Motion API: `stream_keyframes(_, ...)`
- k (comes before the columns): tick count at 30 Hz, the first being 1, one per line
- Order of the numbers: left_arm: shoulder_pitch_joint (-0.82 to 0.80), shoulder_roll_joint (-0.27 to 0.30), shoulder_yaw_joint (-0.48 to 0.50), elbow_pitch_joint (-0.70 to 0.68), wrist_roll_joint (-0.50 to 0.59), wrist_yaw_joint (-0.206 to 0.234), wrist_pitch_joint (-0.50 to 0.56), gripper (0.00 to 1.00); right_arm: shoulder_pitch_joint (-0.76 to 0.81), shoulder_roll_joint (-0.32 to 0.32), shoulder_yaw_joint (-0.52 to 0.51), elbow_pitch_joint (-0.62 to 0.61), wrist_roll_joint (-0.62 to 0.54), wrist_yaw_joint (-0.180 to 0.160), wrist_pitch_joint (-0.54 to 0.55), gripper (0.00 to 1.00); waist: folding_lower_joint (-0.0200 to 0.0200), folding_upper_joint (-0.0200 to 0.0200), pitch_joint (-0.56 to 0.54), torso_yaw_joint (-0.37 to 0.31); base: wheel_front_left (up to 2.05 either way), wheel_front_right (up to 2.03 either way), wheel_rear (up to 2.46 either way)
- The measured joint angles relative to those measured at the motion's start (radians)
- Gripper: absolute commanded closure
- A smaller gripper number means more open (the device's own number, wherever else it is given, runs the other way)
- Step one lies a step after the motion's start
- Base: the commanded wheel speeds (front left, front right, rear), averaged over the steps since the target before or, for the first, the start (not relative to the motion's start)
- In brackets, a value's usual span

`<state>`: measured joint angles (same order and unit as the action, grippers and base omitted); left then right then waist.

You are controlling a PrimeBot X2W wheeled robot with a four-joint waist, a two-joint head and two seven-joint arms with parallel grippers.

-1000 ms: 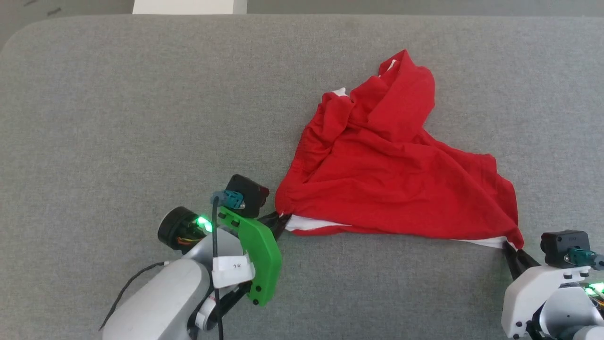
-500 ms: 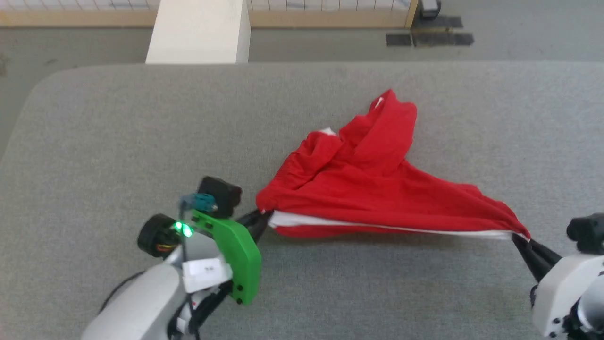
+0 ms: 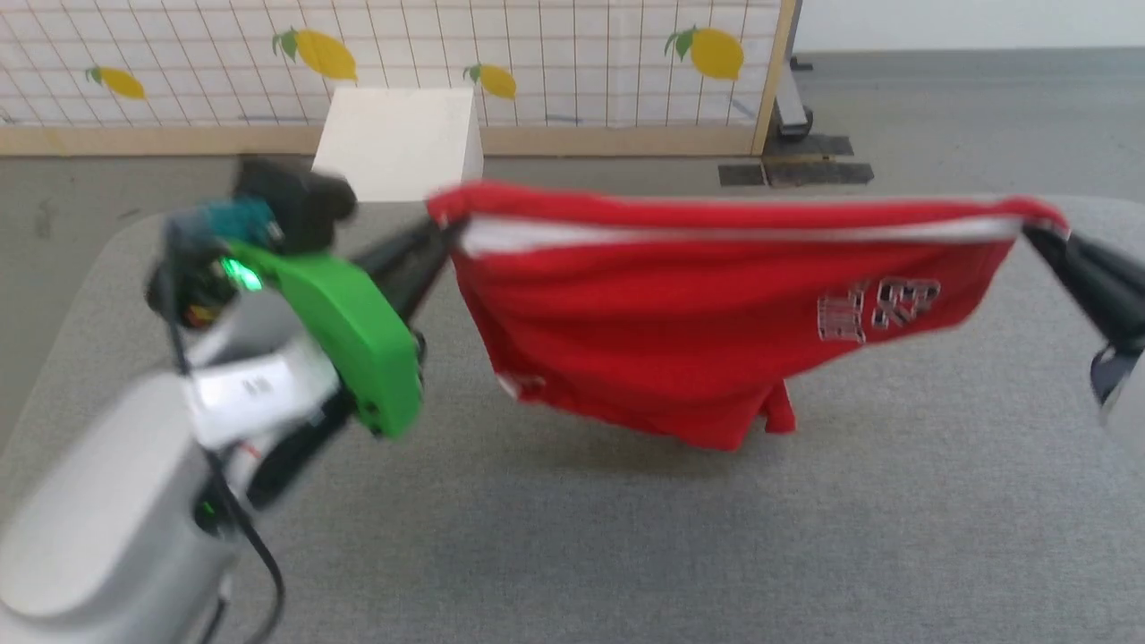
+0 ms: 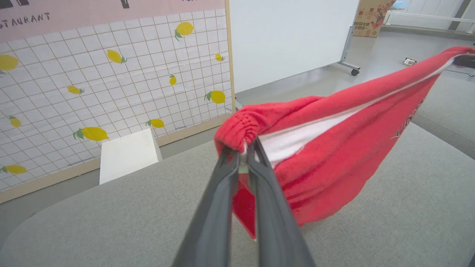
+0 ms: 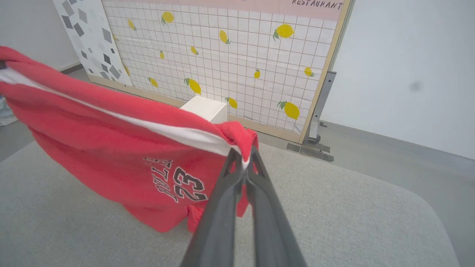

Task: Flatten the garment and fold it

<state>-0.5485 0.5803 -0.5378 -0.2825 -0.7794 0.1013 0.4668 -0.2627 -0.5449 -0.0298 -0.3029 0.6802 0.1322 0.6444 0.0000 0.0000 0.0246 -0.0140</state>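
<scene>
Right gripper [image 5: 244, 158], jaws pinching red shorts [image 5: 111, 137] by a corner, hung over grey table [image 5: 352, 215], lemon-print panel [image 5: 237, 55] behind

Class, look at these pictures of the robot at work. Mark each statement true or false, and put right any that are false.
1. The shorts hang stretched between the left gripper and the right gripper. True.
2. The left gripper is open and empty. False: it is shut on one end of the shorts' top edge.
3. A white box stands beyond the grey table. True.
4. The shorts lie folded flat on the grey table. False: they are held up in the air, unfolded and hanging down.
5. The number 23 shows on the shorts. True.
</scene>
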Motion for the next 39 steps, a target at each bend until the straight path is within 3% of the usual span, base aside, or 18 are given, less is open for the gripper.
stream_keyframes(4,-0.112,0.013,0.044,-0.001,-0.026,-0.014,0.037,1.00,-0.105,-0.045,0.042,0.020,0.019,0.000,0.008,1.00,0.0000,0.0000,-0.018,-0.002,0.00,0.00,0.00)
stream_keyframes(13,-0.330,0.031,0.071,0.071,-0.058,-0.072,0.136,1.00,-0.362,-0.073,0.143,0.096,0.096,0.000,0.023,1.00,0.0000,0.0000,0.028,-0.015,0.00,0.00,0.00)
stream_keyframes(19,-0.518,0.034,0.054,0.197,-0.055,-0.147,0.204,1.00,-0.600,-0.119,0.240,0.224,0.101,0.000,-0.024,1.00,0.0000,0.0000,0.120,-0.025,0.00,0.00,0.00)
stream_keyframes(25,-0.771,0.009,0.028,0.395,-0.001,-0.204,0.214,1.00,-0.884,-0.115,0.355,0.399,0.057,0.000,-0.120,1.00,0.0000,0.0000,0.241,-0.035,0.00,0.00,0.00)
stream_keyframes(32,-1.062,-0.069,0.025,0.629,0.077,-0.224,0.065,1.00,-1.201,-0.044,0.426,0.659,-0.039,0.001,-0.331,1.00,0.0002,0.0000,0.391,-0.054,0.00,0.00,0.00)
stream_keyframes(39,-1.136,-0.146,0.025,0.810,0.130,-0.224,-0.134,1.00,-1.300,0.024,0.467,0.858,-0.073,0.001,-0.504,1.00,0.0003,0.0000,0.508,-0.069,0.00,0.00,0.00)
